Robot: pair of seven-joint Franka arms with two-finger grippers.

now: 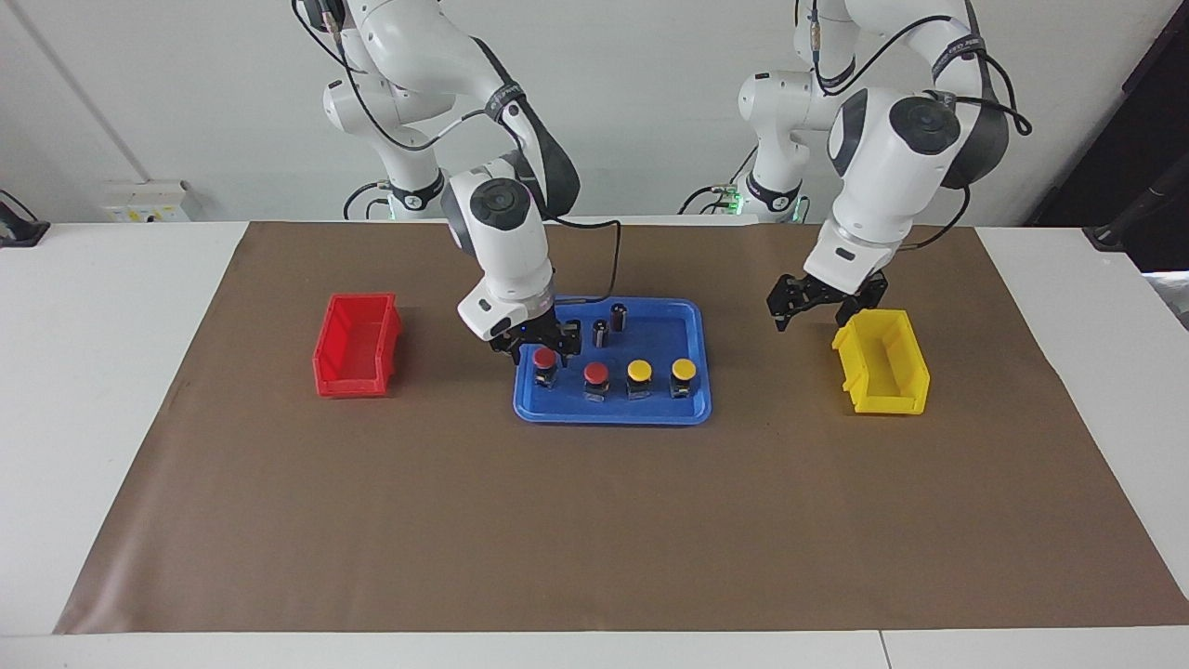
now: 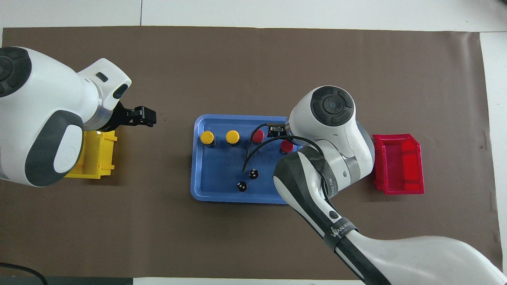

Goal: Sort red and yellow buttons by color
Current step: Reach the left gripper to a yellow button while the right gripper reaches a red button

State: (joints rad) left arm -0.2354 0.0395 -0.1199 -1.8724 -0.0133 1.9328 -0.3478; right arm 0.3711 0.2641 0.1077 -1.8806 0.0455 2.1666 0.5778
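Buttons sit in a row along the edge of the blue tray (image 1: 692, 316) farther from the robots: two with round yellow caps (image 1: 684, 369) toward the left arm's end and two with round red caps (image 1: 596, 373) toward the right arm's end, each on a short black-and-silver body. In the overhead view the right arm's white and dark casing covers part of the tray and half hides the end red button (image 2: 286, 147), and the left arm covers much of the yellow bin (image 2: 105, 158). The right claw (image 1: 537, 347) is near the end red button (image 1: 544, 358), its fingers apart; whether they touch it cannot be made out. The left claw (image 1: 810, 311) hangs with fingers spread over the brown mat (image 1: 594, 520), between the tray and the yellow bin (image 1: 882, 362). Two dark cylinders (image 1: 619, 317) without coloured caps stand upright in the tray, nearer the robots than the row. The tray is shallow, smooth plastic with rounded corners; the red bin (image 1: 358, 344) and yellow bin are open-topped plastic boxes at the two ends of the mat, which covers the white counter (image 1: 102, 307).
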